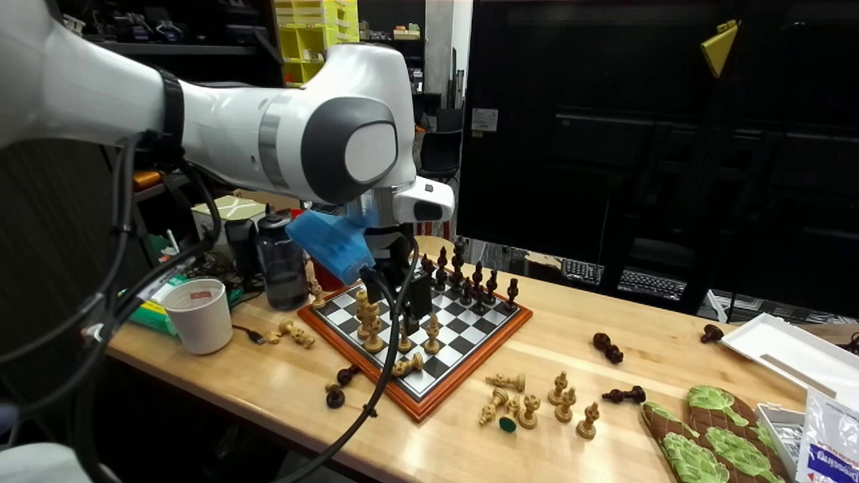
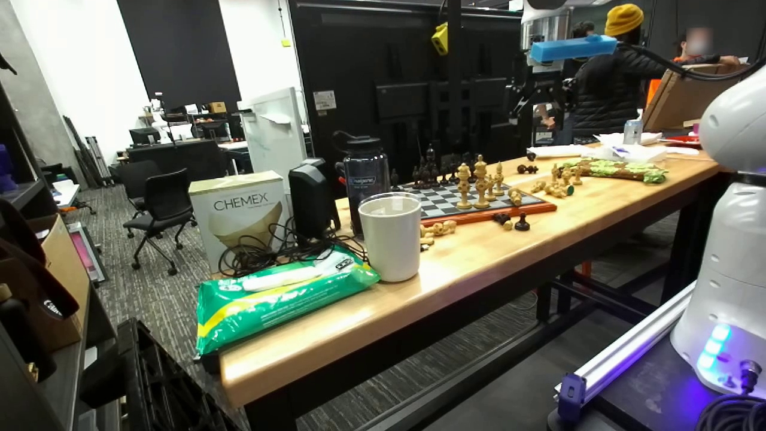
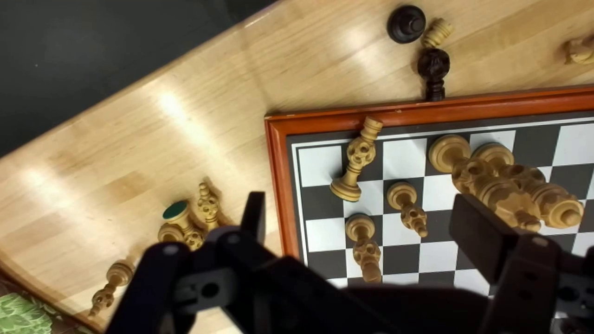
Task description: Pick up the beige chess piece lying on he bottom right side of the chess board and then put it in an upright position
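Observation:
The beige chess piece lies on its side near a corner of the chess board. It also shows lying in an exterior view. In the wrist view the beige piece has its narrow end over the red-brown frame and its round base toward the inner squares. My gripper is open, its fingers wide apart with nothing between them. In an exterior view the gripper hangs well above the board and pieces. A cable partly crosses the piece's area in an exterior view.
Beige pieces stand close by on the board: a small one, another and tall ones. Dark pieces stand at the far side. Loose pieces lie and stand on the table. A white cup and bottle are beside the board.

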You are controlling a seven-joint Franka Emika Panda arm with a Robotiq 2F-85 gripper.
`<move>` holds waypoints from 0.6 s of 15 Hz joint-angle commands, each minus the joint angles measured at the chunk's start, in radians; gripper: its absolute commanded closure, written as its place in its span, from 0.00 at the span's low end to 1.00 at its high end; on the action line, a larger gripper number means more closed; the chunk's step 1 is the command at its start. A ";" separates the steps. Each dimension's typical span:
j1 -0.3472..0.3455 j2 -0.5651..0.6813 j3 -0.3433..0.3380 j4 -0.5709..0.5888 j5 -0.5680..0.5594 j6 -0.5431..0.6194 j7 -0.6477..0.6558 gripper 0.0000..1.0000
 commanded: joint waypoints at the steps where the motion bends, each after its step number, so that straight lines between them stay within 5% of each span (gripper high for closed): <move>1: 0.001 0.005 0.001 -0.003 0.000 0.010 0.001 0.00; 9: 0.003 0.092 -0.008 -0.062 0.071 0.142 0.052 0.00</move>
